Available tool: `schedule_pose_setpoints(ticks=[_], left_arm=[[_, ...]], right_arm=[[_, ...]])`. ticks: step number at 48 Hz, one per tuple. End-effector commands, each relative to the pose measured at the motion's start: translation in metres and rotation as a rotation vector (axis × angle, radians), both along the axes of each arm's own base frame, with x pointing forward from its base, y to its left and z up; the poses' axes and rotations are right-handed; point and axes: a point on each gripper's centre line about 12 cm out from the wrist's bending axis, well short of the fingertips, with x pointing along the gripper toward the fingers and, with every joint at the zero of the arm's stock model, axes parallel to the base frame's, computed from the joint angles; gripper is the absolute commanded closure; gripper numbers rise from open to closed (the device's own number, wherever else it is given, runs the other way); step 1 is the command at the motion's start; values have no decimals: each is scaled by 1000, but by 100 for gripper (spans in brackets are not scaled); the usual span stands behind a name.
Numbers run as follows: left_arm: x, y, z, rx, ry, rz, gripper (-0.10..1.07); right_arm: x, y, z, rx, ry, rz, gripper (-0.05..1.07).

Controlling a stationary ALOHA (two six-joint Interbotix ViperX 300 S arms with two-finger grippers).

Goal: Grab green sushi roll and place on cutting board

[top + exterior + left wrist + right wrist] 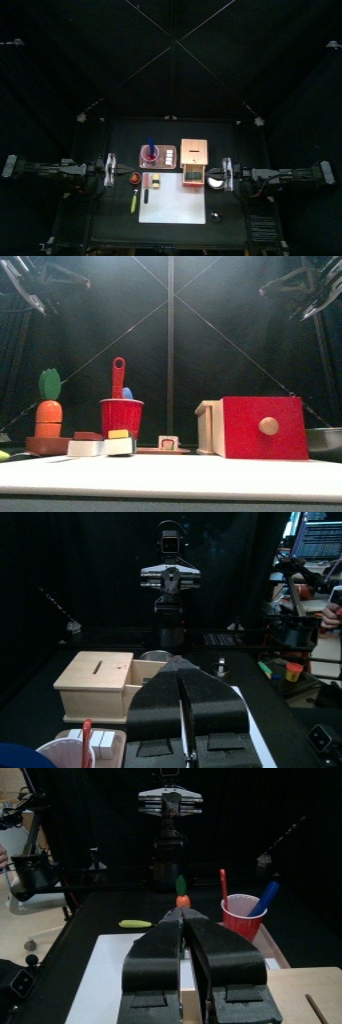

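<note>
The cutting board is the large white board at the table's front middle; it also shows in the front view and the right wrist view. A small round metal cup lies on the table just right of the board's front right corner. It is too small to make out in the other views. My left gripper is shut and empty at the table's left edge. My right gripper is shut and empty at the right, behind the metal cup.
Behind the board stand a red cup with utensils, a wooden box with a red front, and a metal bowl. A carrot and small pieces are at the left. A yellow-green stick lies left of the board.
</note>
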Motion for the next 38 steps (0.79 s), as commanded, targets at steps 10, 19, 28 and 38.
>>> schedule_pose_setpoints(ticks=[10, 19, 28, 38], left_arm=[[19, 7, 4, -5, 23, 33, 92], [24, 9, 6, -2, 28, 39, 92], [24, 9, 16, -3, -51, 39, 92], [23, 13, 16, 7, -72, 58, 92]], right_arm=[[27, -14, -8, 59, 130, -65, 100], [50, -20, -13, 104, 298, -91, 100], [66, -34, -21, 181, 555, -139, 100], [70, -46, -45, 254, 853, -178, 100]])
